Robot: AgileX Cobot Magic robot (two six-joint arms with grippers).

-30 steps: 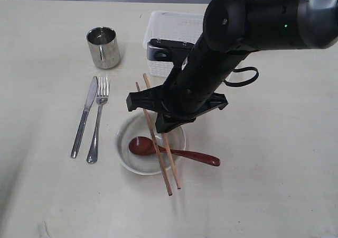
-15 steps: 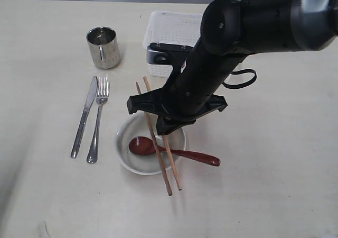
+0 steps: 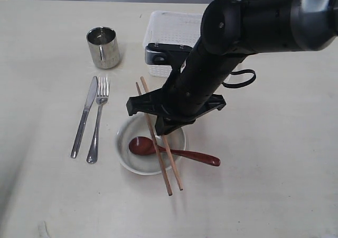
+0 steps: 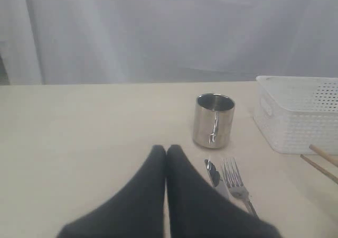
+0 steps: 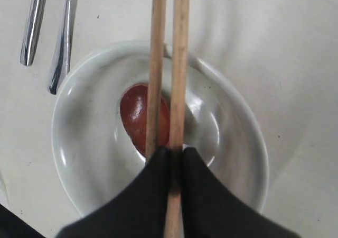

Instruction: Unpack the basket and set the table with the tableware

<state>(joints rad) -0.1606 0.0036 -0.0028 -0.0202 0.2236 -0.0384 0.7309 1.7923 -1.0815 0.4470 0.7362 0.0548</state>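
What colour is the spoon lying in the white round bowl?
A red-brown wooden spoon; clearest in the exterior view.

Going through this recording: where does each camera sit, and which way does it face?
Exterior view: high over the table, looking down at cup, bowl, basket; right arm shows.
Left wrist view: low, facing along the table toward cup and basket; left gripper shows, jaws shut.
Right wrist view: above the bowl, looking straight down; right gripper shows, jaws shut on one chopstick.
Shared: exterior and right wrist views both show bowl, chopsticks and spoon.
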